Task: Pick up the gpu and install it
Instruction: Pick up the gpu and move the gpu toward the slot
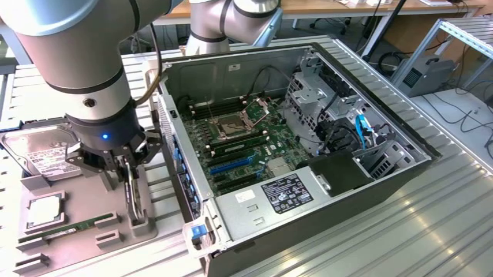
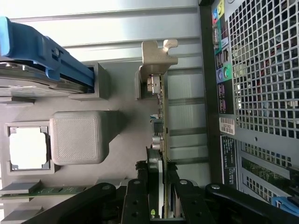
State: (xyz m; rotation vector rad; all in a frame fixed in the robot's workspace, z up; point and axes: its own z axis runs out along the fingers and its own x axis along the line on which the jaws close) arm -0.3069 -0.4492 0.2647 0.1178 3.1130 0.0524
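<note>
On edge in its slot stands the gpu [image 2: 161, 116], the gripper [image 2: 159, 179] part-closed and clamped on its two faces, with the grey tray [image 1: 115, 242] beneath and the open computer case [image 1: 231, 63] just beside. The pickup looks to be in hand. Lifting would call for a straight pull clear of the slot.

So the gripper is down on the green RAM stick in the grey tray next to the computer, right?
Not quite. The gripper is down on the gpu, the card standing on its edge in the grey tray next to the computer. The green RAM stick lies apart from it. The wrist view shows the gripper around the card.
</note>
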